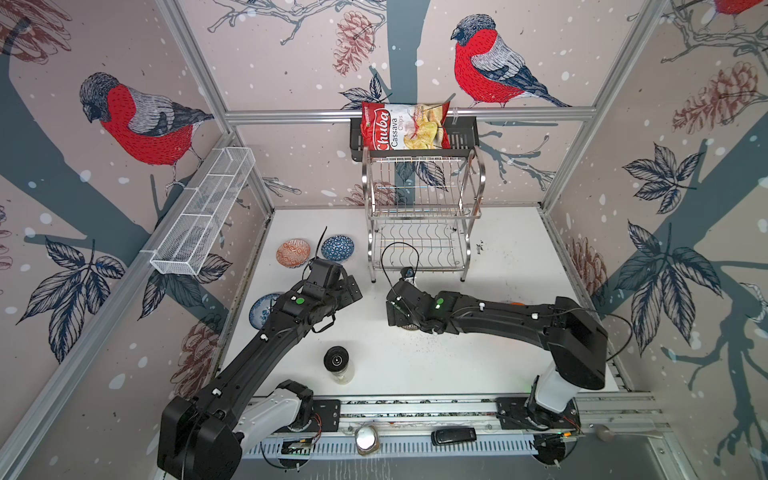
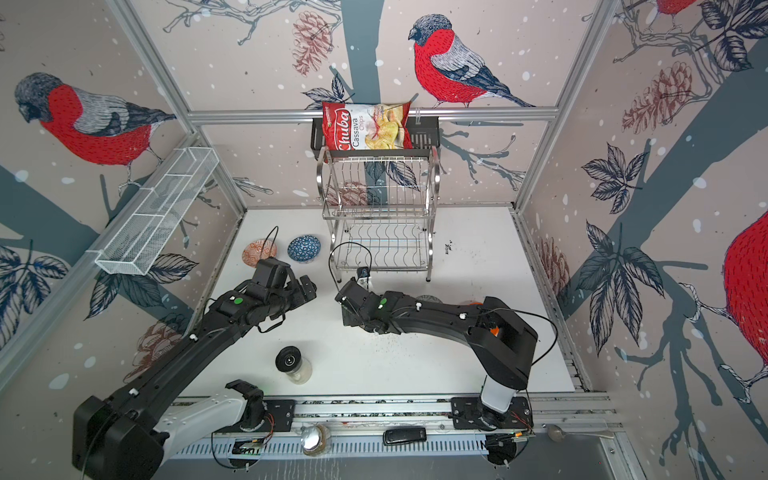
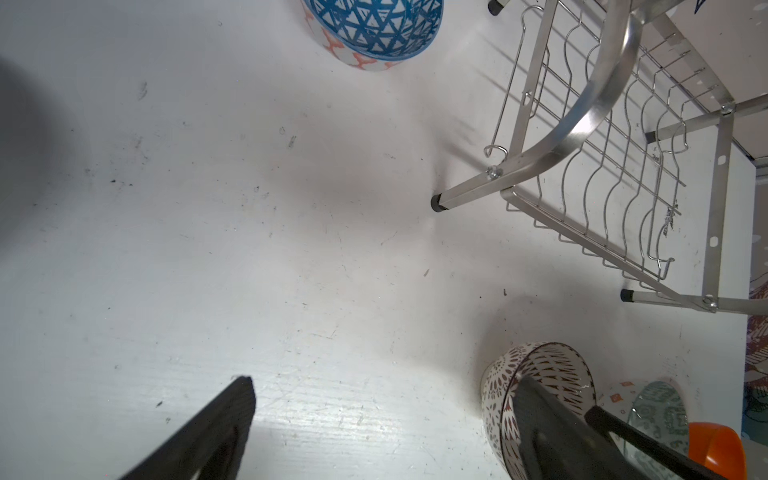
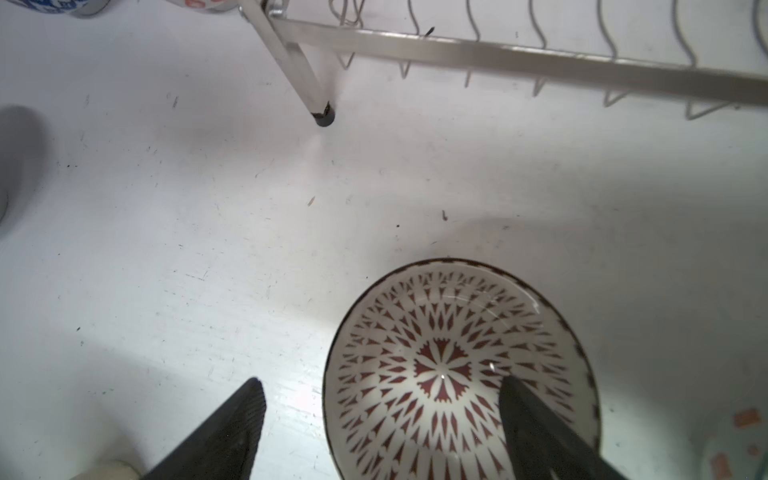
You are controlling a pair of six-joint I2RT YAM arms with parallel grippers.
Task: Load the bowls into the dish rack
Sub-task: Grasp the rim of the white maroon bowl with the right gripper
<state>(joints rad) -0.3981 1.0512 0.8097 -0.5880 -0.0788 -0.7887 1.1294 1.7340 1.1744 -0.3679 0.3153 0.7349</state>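
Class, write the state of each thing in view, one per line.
Rack: empty, upright.
Red bowl: upright on table.
Blue-triangle bowl: upright on table.
Floral bowl: upright, partly hidden.
White bowl: upright on table.
Jar: lidded, upright.
Left hand: open, empty.
Right hand: open, astride white bowl's rim.

- Your left arm (image 1: 266, 345) and right arm (image 1: 498, 316) wear boxy matte-black shells.
- Each stands on a white base link (image 1: 552, 386) bolted to a black mounting plate (image 1: 515, 411).
- A green dot (image 1: 299, 300) marks each forearm, and small white clips (image 1: 262, 338) dot the links.
- A thin black cable (image 1: 398, 243) loops off the right wrist.
- Your right gripper (image 4: 381, 379) has tapering black fingers (image 4: 232, 424) with fine ribbing.
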